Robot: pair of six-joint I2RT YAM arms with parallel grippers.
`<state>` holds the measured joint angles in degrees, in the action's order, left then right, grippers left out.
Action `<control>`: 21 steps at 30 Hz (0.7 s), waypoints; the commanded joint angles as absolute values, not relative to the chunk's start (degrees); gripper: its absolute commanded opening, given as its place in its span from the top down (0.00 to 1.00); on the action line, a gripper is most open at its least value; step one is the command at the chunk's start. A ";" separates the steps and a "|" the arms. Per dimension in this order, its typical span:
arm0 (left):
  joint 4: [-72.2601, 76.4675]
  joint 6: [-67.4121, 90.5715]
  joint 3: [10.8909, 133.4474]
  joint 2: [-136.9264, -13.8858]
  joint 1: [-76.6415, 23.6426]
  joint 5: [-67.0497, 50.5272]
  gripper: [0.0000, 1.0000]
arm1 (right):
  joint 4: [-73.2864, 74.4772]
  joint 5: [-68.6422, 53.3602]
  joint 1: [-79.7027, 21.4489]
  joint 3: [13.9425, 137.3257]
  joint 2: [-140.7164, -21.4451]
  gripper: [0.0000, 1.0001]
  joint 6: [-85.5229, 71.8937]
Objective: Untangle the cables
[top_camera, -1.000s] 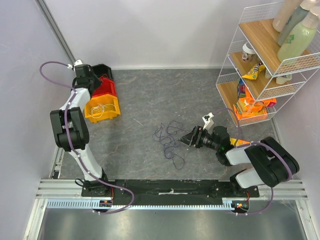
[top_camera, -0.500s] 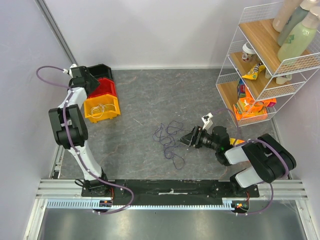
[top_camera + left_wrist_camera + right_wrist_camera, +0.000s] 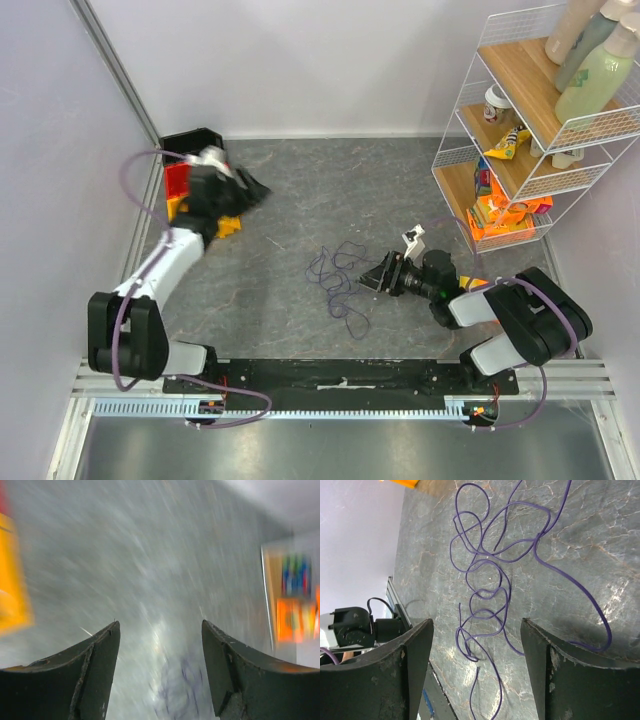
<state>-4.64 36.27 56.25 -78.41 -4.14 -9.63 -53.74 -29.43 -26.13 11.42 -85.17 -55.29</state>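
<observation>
Swung the left gripper [image 3: 252, 190] off the red plastic bin [image 3: 229, 227] toward the middle — jaws parted since, nothing between. Kept the right gripper [image 3: 378, 277] spread, empty, beside the thin dark-purple looped cables [image 3: 338, 285] on the grey stone-patterned table [image 3: 300, 170]. Seemingly only that strand left to sort.

Smooth, thin purple cables [image 3: 489, 560] on matt grey stone-look tabletop [image 3: 400, 190].
</observation>
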 commanded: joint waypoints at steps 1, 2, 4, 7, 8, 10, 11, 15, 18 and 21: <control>-1.15 32.09 46.95 -76.64 -21.76 -15.83 0.27 | -49.75 -27.86 -26.89 14.59 -85.08 0.23 -52.82; -0.53 31.12 45.63 -76.55 -25.10 -13.82 0.27 | -48.88 -27.77 -27.24 14.85 -85.08 0.23 -52.47; 1.56 28.92 43.69 -77.69 -31.26 -9.60 0.28 | -46.59 -26.72 -27.86 15.81 -84.90 0.24 -51.68; 0.35 29.17 43.77 -80.50 -35.94 -6.51 0.38 | -42.55 -25.23 -28.48 17.40 -84.99 0.27 -51.15; -1.74 29.79 43.77 -81.20 -36.73 -5.20 0.41 | -41.76 -24.88 -28.48 17.75 -85.34 0.30 -51.15; -3.16 31.02 43.68 -82.43 -37.44 -1.95 0.41 | -41.84 -23.12 -28.56 17.32 -84.73 0.41 -51.85; -4.12 31.81 43.68 -82.96 -37.53 -0.63 0.41 | -41.49 -21.72 -28.83 16.97 -83.94 0.44 -51.94; -7.11 33.48 44.38 -84.55 -37.71 4.56 0.35 | -37.89 -17.85 -30.06 17.40 -81.83 0.44 -50.89; -6.94 35.42 44.99 -87.35 -37.62 3.62 0.30 | -35.95 -17.41 -30.06 18.80 -82.53 0.44 -50.89; -7.47 37.08 47.19 -92.62 -37.62 0.27 0.38 | -35.33 -16.44 -30.15 19.07 -82.71 0.44 -51.06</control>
<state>-6.83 33.65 43.88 -87.59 -37.41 0.56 -36.88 -19.53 -29.91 16.99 -83.20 -51.94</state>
